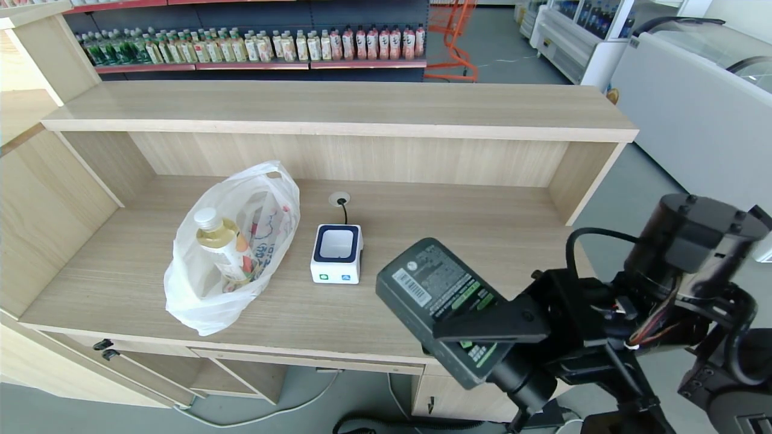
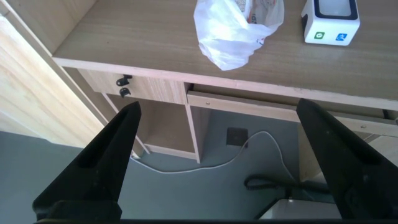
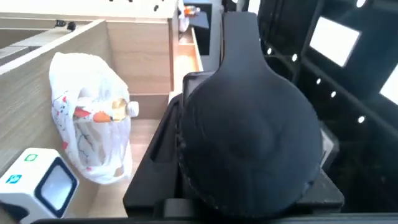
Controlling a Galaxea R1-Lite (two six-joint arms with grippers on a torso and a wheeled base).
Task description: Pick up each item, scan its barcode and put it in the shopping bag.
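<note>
The right jaws are clamping a dark box, barcode label up, over the front edge of the bench (image 1: pixel 452 211). Just past the box's tip the scanner (image 1: pixel 336 253) is sitting, and beyond it the shopping bag (image 1: pixel 199 295) is holding a bottle (image 1: pixel 220 244). The left jaws are gaping apart below the bench front

Left gripper (image 2: pixel 219 106) spread, right gripper (image 1: pixel 476 328) apparently clamped.

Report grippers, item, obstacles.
Right gripper shut on dark grey package with barcode label, held right of white box scanner. Left gripper open, below wooden counter edge. White plastic shopping bag holds bottle. Nothing blocks scanner.
</note>
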